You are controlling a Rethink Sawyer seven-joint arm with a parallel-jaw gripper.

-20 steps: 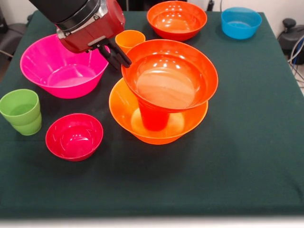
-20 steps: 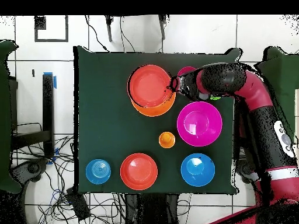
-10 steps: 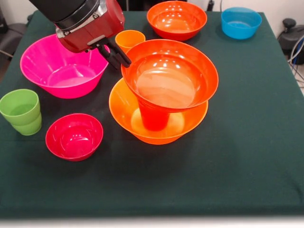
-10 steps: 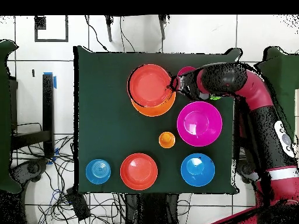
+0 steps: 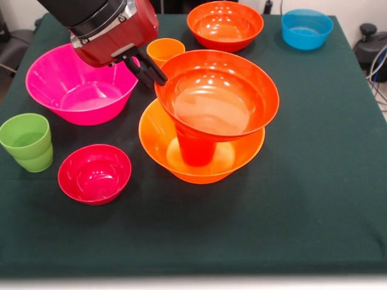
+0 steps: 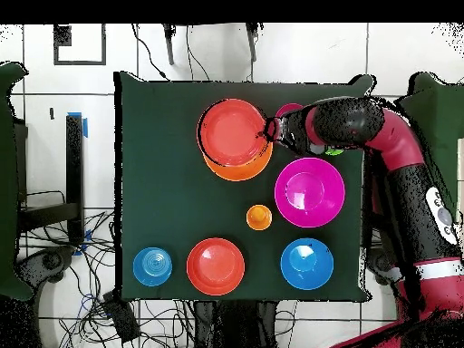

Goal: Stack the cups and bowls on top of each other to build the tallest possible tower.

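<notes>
Since the earlier frames almost nothing has moved: we see the upper red-orange bowl shifted only a hair, and the arm has kept its place. Our gripper sits at that bowl's rim on the side toward the pink bowl; its dark fingers touch or nearly touch the rim, but we cannot tell whether the jaws are pinching it or standing free. That bowl rests upright on an upright red-orange cup, which stands in the widest orange bowl; together they make the tower, three pieces high, near the middle of the table. Outward from there, a small orange cup stands just behind the gripper, and the pink bowl lies toward one side edge. A light green cup and a crimson bowl sit nearer the front edge on that side. Another red-orange bowl and a blue bowl lie along the far edge, the blue one in the corner; the overhead view shows a second blue bowl as well. We judge the task roughly a third done, with seven pieces left loose.
</notes>
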